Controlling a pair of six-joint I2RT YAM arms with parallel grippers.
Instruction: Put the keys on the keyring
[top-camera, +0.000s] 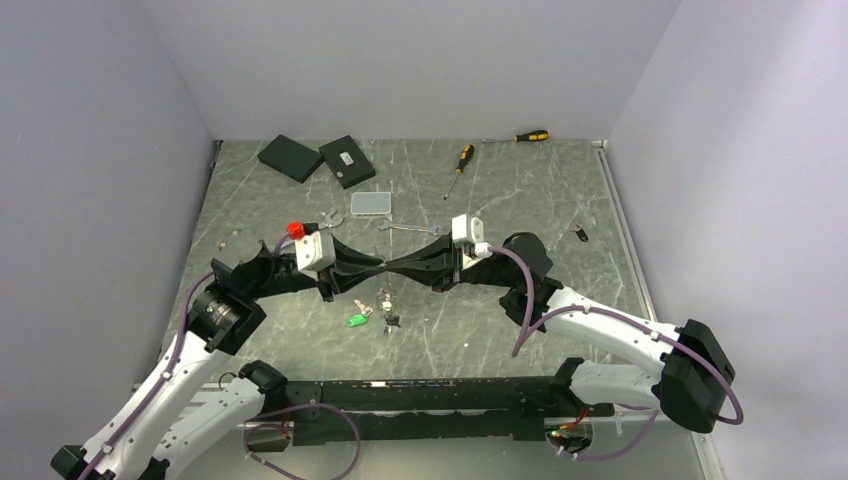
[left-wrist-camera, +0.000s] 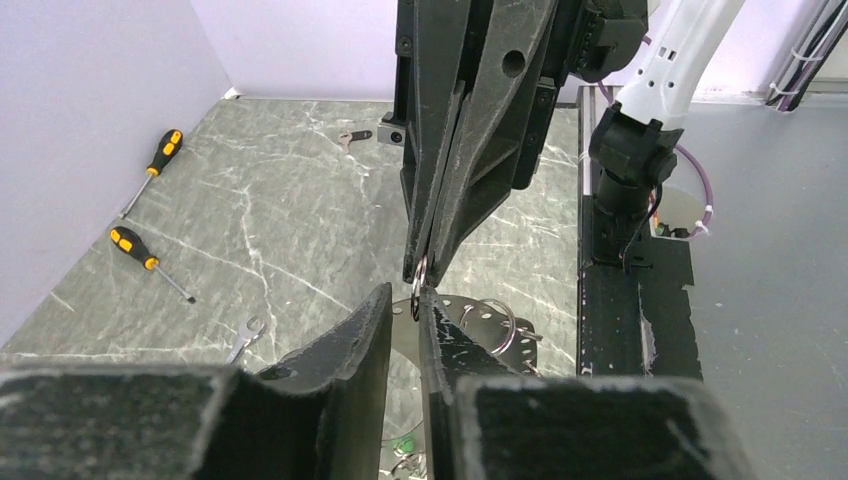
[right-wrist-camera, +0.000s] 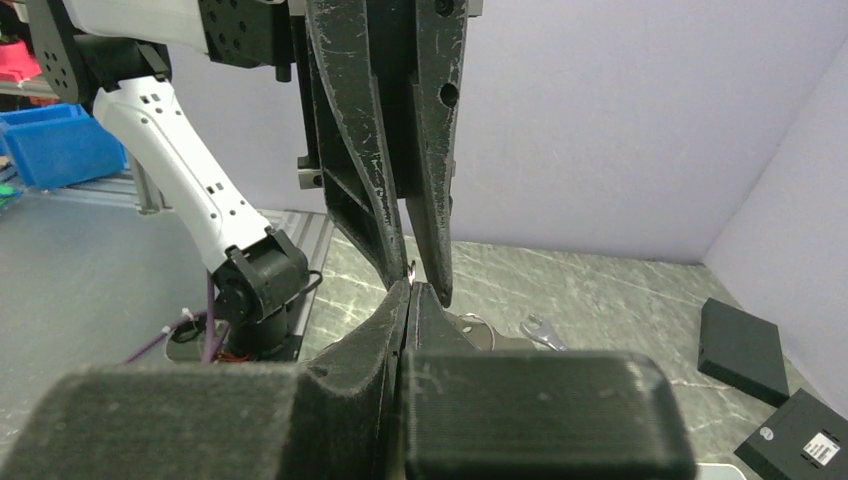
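Broadly, the scene is closed in on three sides by plain lilac-grey walls (top-camera: 420, 60), and a grey-green marbled table (top-camera: 520, 190) is laid between them. A small clear box (top-camera: 371, 204) near the table's middle is taken as the landmark.

On the arm-base side of the box, the two black grippers are set tip to tip above the surface. The left gripper (left-wrist-camera: 404, 296) is seen on the left-arm side and the right gripper (right-wrist-camera: 407, 294) opposite it. The right gripper's fingers are pressed together with no gap seen, and a small wire ring (left-wrist-camera: 420, 272) is pinched at their tips. The left gripper's fingers are kept a narrow slit apart. The lower part of the same ring sits in that slit, but whether it is clamped there cannot be told. The ring is seen nearly edge-on, with its long axis upright.

Farther from the box than the tips, the keyring (left-wrist-camera: 490, 304) is made out only as thin silvery wire arcs. It is laid low as a flattened oval, with its long axis across the left wrist view. The keys (top-camera: 385, 299) are bunched beside it, and a green tag (top-camera: 357, 320) and a black head (top-camera: 391, 321) are seen farthest from the box.
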